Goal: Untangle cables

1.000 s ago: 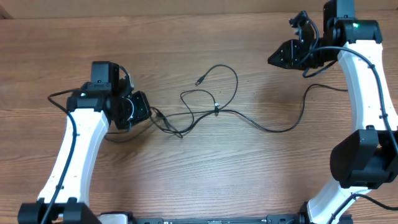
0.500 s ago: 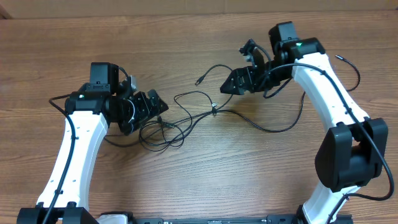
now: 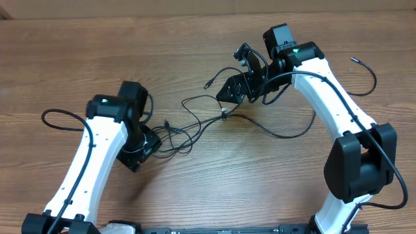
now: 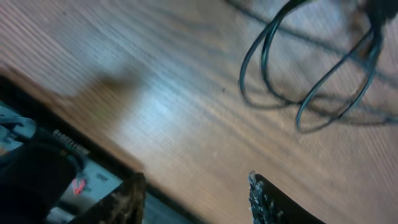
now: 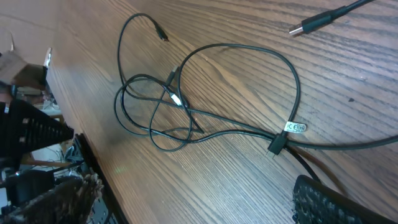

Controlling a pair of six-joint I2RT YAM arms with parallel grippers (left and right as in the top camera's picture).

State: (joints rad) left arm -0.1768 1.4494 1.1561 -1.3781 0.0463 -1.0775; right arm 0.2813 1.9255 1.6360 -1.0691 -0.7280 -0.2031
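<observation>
Thin black cables (image 3: 224, 114) lie in a loose tangle at the middle of the wooden table, with one strand (image 3: 286, 135) trailing right. A small plug end (image 3: 207, 84) points toward the back. The same strand's end curves at the back right. My right gripper (image 3: 233, 73) hangs open just behind the tangle. In the right wrist view the looped cables (image 5: 169, 102) and a USB plug (image 5: 311, 25) lie ahead of the right gripper (image 5: 193, 208). My left gripper (image 3: 138, 157) is open left of the tangle, turned toward the table's front. Cable loops (image 4: 298, 81) lie beyond the left gripper (image 4: 194, 194), which holds nothing.
The table's front edge (image 4: 93, 140) and dark robot base hardware (image 4: 37, 174) sit close to the left gripper. A thicker arm wire (image 3: 55, 116) loops out to the left of the left arm. A white label (image 5: 295, 127) sits on one cable.
The right arm swung from the back right corner to just behind the tangle and opened. The left gripper opened off the cables, then drew back toward the front edge, jaws part open.
</observation>
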